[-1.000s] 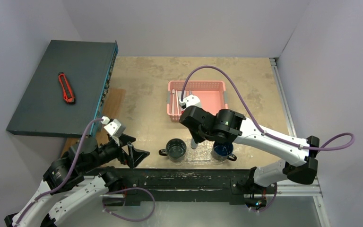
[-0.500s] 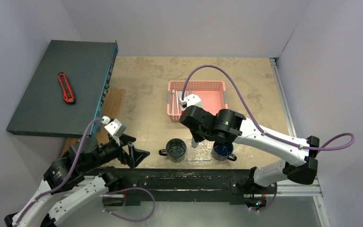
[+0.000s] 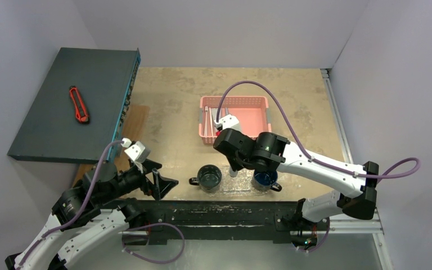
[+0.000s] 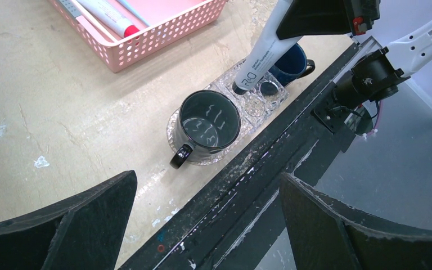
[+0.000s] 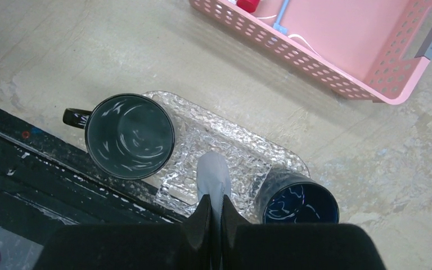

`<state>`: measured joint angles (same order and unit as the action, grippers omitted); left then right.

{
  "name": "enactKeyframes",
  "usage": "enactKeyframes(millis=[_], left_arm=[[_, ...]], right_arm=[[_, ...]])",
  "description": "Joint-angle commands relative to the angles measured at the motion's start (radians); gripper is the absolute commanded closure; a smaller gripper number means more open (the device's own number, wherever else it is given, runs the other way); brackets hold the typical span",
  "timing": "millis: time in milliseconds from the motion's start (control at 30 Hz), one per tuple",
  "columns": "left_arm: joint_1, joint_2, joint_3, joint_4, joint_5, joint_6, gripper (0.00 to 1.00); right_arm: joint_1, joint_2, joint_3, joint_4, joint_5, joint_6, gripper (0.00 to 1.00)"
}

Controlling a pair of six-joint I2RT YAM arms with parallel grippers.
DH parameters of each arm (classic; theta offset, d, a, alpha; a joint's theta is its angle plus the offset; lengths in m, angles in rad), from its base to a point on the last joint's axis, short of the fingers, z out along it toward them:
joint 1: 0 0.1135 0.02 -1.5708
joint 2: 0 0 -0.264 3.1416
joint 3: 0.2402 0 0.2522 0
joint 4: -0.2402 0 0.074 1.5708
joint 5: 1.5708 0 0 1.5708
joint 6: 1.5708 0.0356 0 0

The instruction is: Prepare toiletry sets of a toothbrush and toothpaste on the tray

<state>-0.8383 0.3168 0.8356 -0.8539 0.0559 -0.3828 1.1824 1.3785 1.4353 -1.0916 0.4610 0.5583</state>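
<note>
Silvery-grey tube [image 5: 212, 175] clamped in my right gripper [image 5: 214, 216], end-down over tray [image 5: 202, 132], between green mug [image 5: 129, 136] and blue mug [image 5: 300, 203]. My left gripper [image 4: 207, 185]: fingers wide apart, nothing held.

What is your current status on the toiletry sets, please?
Left hand open, empty. Right hand shut on tube, over tray between green mug and blue mug. No obstruction seen.

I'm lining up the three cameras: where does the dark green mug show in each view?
Top external: dark green mug at lower centre.
Left wrist: mid-frame, handle pointing lower left.
Right wrist: left of centre, handle pointing left.
Shared landmark: pink basket, beyond the mug in all three.
</note>
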Motion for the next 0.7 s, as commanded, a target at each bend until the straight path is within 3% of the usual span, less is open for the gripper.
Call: enactKeyframes(millis=[0, 667], left_arm=[[-0.001, 0.013, -0.006, 0.028, 0.007, -0.001, 0.03], [-0.001, 0.017, -0.005, 0.028, 0.009, -0.001, 0.03]], right_arm=[[-0.001, -0.032, -0.019, 0.052, 0.023, 0.019, 1.0], [-0.001, 0.006, -0.112, 0.141, 0.057, 0.059, 1.0]])
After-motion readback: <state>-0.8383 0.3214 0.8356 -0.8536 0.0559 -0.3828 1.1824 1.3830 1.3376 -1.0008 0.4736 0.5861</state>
